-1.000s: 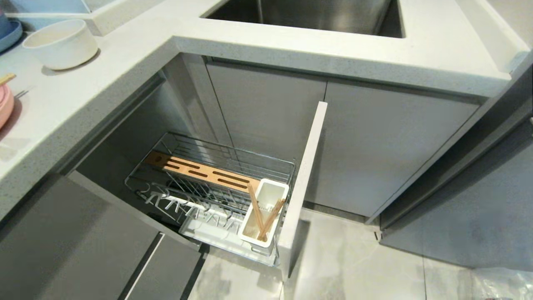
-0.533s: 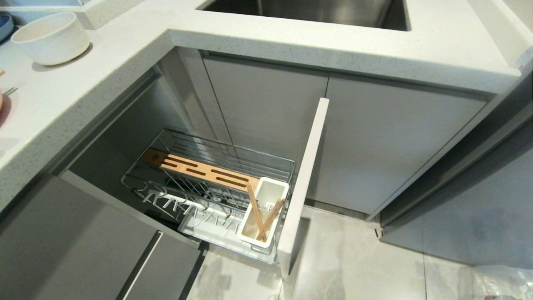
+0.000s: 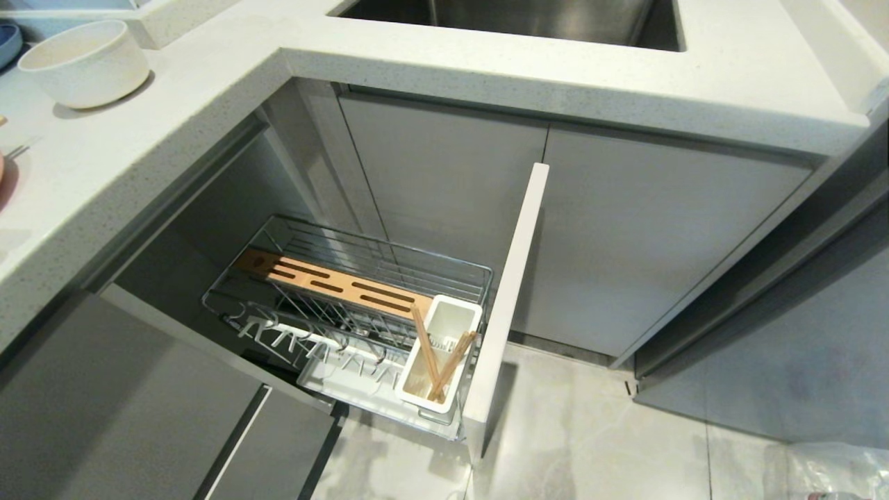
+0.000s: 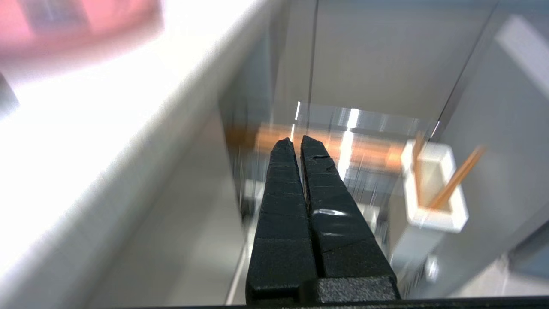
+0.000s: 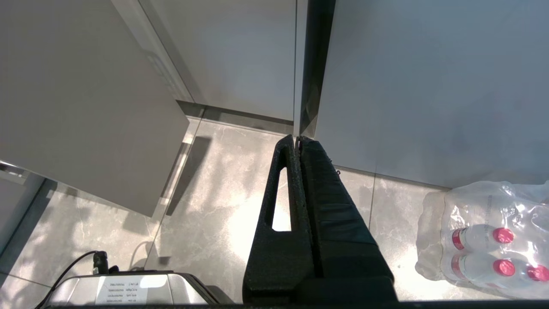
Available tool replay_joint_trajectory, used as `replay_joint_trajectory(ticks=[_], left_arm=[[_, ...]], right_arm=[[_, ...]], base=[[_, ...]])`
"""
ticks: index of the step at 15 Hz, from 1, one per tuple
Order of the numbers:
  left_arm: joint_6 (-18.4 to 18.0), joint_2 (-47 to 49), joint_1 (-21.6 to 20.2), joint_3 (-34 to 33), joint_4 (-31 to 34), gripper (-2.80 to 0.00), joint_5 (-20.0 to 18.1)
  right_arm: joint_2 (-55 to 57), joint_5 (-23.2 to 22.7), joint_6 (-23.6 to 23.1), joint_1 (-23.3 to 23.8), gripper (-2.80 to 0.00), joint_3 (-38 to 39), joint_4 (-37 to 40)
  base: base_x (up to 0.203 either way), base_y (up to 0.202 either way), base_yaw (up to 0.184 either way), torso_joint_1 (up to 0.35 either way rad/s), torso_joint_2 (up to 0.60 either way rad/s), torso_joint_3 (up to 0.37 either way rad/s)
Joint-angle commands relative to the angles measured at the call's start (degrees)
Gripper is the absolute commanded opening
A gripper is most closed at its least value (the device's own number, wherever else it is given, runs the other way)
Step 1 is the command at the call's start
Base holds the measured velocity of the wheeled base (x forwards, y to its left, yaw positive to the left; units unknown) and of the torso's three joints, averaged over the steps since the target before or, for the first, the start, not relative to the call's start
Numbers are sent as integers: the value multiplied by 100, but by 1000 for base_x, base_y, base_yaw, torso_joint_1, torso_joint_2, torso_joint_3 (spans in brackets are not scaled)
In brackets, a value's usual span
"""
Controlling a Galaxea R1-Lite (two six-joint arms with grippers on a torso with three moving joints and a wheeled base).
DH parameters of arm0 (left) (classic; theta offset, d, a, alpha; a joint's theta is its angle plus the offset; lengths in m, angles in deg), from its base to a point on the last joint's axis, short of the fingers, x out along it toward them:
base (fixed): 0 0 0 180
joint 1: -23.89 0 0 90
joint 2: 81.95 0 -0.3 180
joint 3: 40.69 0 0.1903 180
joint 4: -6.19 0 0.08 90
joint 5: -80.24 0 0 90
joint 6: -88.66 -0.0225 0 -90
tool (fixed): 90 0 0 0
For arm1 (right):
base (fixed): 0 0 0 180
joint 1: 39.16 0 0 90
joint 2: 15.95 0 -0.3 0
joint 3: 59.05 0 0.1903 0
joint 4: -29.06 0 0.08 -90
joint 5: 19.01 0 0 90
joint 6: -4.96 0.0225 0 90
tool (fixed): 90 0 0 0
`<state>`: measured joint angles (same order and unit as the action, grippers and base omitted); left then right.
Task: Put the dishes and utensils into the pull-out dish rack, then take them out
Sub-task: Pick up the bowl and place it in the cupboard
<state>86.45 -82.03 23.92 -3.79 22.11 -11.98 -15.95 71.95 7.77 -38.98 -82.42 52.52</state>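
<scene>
Though crossed — chopsticks point(image 3: 437, 361) tips-up, leaning

No text can be made out. A white label point(image 5: 128, 293) on the silver machine part beside the floor cable carries small print too tiny to read; the wrapped bottles point(image 5: 484, 244) show faint, illegible lettering.

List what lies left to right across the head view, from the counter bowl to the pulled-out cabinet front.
off-white bowl → bamboo strip → chopsticks in the utensil cup → cabinet front
</scene>
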Motion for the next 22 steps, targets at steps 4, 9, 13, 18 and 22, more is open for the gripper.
replay_joint_trajectory(ticks=[4,9,13,18,22], left_arm=[[-15,384,-12,2794,1254,-280,-541],[-18,2940,-203,6177,1976,-280,-785],[-8,5097,-353,8017,2122,-280,-479],[-5,7686,-439,9646,2069,-280,557],[510,8918,-292,9965,1621,-280,1163]], right_arm=[[0,0,1,-1,-280,9,-1],[0,0,1,-1,-280,9,-1],[0,0,1,-1,-280,9,-1],[0,0,1,-1,-280,9,-1],[0,0,1,-1,-280,9,-1]], base=[[0,0,0,0,0,0],[0,0,0,0,0,0],[0,0,0,0,0,0],[0,0,0,0,0,0],[0,0,0,0,0,0]])
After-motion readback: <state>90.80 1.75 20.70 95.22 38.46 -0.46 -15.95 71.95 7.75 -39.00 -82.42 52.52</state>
